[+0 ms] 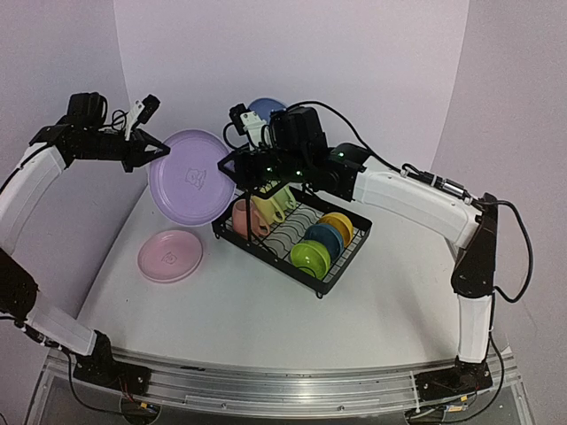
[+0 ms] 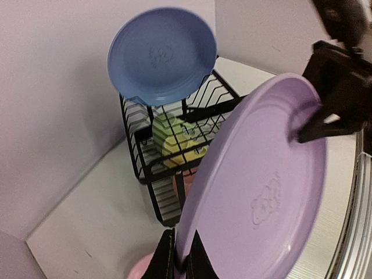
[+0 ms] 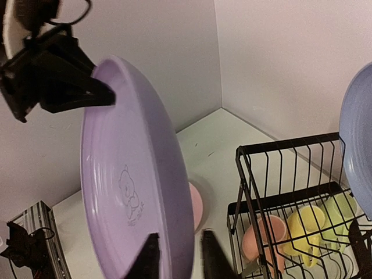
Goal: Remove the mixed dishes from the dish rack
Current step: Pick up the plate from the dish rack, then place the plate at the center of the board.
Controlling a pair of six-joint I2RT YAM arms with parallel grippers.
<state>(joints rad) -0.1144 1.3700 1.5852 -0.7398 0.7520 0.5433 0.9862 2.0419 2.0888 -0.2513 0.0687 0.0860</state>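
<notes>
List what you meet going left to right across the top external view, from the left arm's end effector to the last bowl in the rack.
left end effector → lilac plate → pink mug → green bowl → blue bowl → yellow bowl

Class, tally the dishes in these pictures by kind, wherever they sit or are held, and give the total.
Plates: 3 (lilac plate, pink plate, blue plate)
Bowls: 3 (yellow bowl, blue bowl, green bowl)
Mugs: 3 (pink mug, yellow mug, pale-green mug)
Total: 9
</notes>
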